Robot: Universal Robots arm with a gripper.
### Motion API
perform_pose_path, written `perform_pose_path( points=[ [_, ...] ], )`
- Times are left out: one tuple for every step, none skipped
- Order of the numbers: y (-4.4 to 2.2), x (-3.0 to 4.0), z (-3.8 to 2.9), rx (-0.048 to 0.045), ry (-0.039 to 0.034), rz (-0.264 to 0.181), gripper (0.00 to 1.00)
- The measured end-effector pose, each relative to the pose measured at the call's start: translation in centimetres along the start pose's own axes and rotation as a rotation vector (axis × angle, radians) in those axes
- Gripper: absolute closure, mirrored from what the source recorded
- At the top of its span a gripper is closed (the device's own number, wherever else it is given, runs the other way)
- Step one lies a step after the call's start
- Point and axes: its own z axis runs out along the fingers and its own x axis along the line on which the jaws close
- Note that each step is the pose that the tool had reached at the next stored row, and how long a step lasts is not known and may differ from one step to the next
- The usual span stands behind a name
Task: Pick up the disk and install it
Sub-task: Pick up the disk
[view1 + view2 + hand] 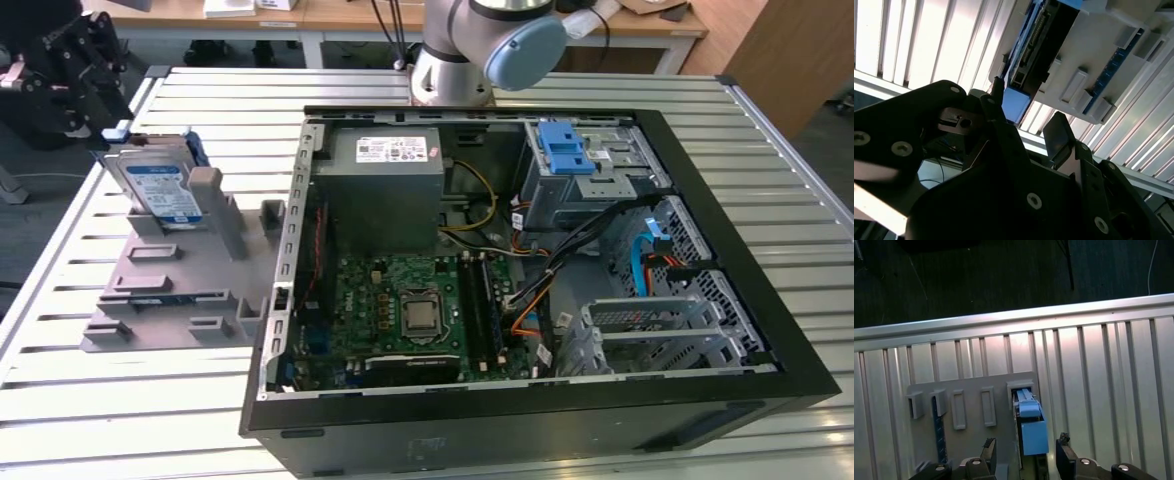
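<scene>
A: Where is the disk (156,188) relative to the jaws?
B: Upright in the grey holder (174,290) on the table (227,110), at the exterior view's left of the computer case (534,430). In the first wrist view its blue rail (1031,432) lies between the open jaws, which grip nothing
A: Arm pose?
B: Base (454,70) behind the case; wrist (60,75) raised above the disk
</scene>
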Motion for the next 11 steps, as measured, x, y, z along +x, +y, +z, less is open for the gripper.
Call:
perform_pose_path(
  points=[
    [0.05,-0.06,0.07,-0.0001,0.0002,0.000,0.41],
    [0.08,-0.13,0.13,0.0000,0.0004,0.000,0.41],
    [0.14,-0.18,0.22,0.0001,0.0004,0.000,0.41],
    [0.19,-0.23,0.30,0.0002,0.0005,0.000,0.41],
    [0.23,-0.27,0.38,0.0002,0.0006,0.000,0.41],
    [0.28,-0.31,0.46,0.0002,0.0007,0.000,0.41],
    [0.32,-0.35,0.54,0.0003,0.0007,0.000,0.41],
    [0.37,-0.39,0.62,0.0003,0.0007,0.000,0.41],
    [0.43,-0.42,0.71,0.0004,0.0006,0.000,0.41],
    [0.49,-0.45,0.79,0.0004,0.0006,0.000,0.41],
    [0.56,-0.48,0.88,0.0005,0.0007,0.000,0.41]
  ],
)
